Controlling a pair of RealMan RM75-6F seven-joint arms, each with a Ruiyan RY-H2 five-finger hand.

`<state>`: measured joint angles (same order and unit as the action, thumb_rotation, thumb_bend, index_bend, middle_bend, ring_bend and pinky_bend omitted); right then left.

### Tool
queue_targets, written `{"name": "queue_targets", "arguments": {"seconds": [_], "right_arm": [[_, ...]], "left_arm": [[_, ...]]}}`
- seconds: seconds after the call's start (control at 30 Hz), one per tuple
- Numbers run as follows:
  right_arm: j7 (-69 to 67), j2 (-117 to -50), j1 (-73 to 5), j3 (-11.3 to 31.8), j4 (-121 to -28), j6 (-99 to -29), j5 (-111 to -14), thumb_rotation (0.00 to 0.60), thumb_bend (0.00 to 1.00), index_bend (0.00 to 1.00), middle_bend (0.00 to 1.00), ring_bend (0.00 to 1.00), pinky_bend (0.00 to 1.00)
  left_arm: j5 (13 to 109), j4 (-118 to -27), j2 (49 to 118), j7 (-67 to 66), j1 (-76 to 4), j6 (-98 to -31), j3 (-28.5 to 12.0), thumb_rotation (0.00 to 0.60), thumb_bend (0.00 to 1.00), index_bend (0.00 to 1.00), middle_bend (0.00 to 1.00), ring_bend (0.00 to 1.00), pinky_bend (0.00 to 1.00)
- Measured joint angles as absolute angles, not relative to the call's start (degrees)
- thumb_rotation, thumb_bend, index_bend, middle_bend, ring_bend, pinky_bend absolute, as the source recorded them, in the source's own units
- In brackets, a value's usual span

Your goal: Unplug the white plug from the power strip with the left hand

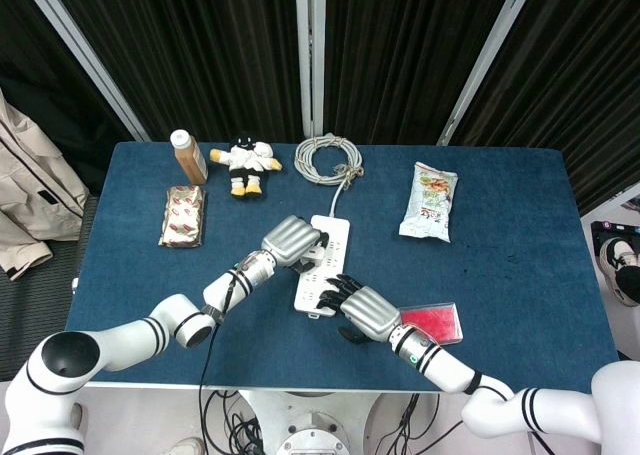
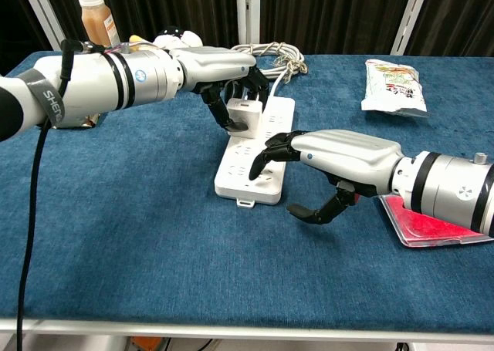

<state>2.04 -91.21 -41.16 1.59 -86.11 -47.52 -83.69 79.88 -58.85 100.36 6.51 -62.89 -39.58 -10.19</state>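
Pinching white plug (image 2: 244,113), L hand (image 2: 218,67) fingers (image 2: 219,110) clamped both sides, on power strip (image 2: 255,152).

"SHE…", seemingly, on left forearm strap (image 2: 48,104)

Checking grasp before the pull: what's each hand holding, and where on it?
Left hand pinches the white plug by its sides, still seated in the power strip. Right hand holds nothing; its fingertips press the strip.
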Motion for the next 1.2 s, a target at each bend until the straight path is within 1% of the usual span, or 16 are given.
{"name": "queue_targets", "arguments": {"seconds": [0.23,0.5,1.2], "right_arm": [[2.1,-91.2,-41.5,1.6,-86.0,-47.2,-83.3,0.600,0.38,0.25,0.20,0.03,0.05],[2.6,-91.2,-41.7,1.5,-86.1,-47.0,-82.7,0.600,0.38,0.25,0.20,0.03,0.05],[3.4,-91.4,-42.0,1.5,-86.2,-46.8,-81.6,0.600,0.38,0.25,0.20,0.03,0.05]], "left_arm": [[81.6,-55.9,101.7,12.1,-62.2,-41.8,-9.3,0.600,0.48,0.63,0.67,0.51,0.47],[83.6,-52.4,102.8,17.7,-61.0,-44.9,-8.0,0.600,0.48,0.64,0.69,0.52,0.48],[87.6,-44.2,106.8,25.1,-59.3,-51.9,-5.7,0.600,0.51,0.68,0.72,0.55,0.50]]}}
